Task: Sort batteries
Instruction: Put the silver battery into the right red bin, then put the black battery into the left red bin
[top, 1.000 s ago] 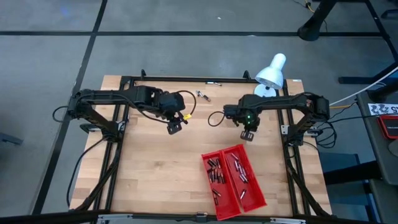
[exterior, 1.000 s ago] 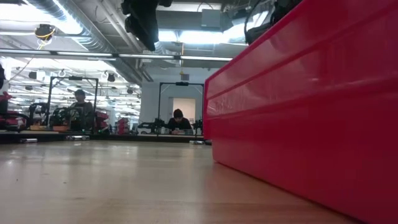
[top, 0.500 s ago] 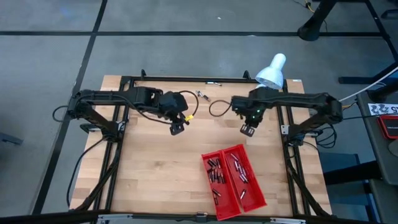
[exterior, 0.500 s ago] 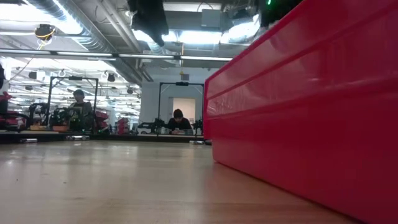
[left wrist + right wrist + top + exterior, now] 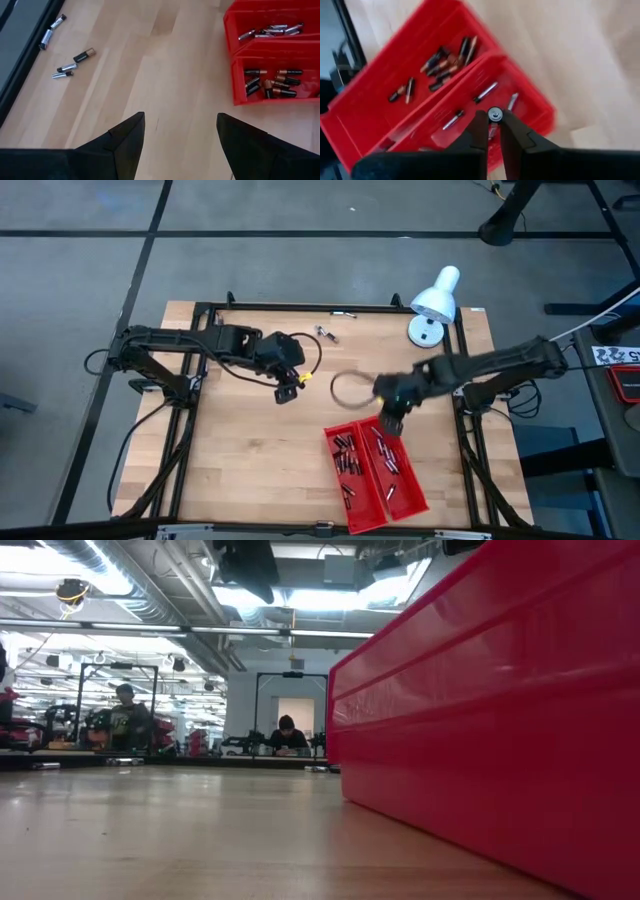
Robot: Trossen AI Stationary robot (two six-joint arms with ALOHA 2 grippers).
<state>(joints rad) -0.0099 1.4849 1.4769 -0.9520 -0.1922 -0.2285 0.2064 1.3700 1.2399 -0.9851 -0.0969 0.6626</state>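
Right gripper (image 5: pixel 494 131): clenched on one battery (image 5: pixel 495 114), held end-on between the fingertips.
Below it: the red tray (image 5: pixel 365 112), split into two compartments; the gripper hangs over the compartment of silvery batteries (image 5: pixel 485 92).
Farther compartment: dark and copper-ended batteries (image 5: pixel 441 62), beyond the divider from the gripper.
Left gripper (image 5: pixel 180 131): released, fingers spread wide, nothing between them, over bare table (image 5: pixel 165 75).
Ahead of it: a few loose batteries (image 5: pixel 64 70) near the table's edge, well apart from the tray.
Lamp (image 5: pixel 435 298): white, at the table's back edge beyond the right arm.
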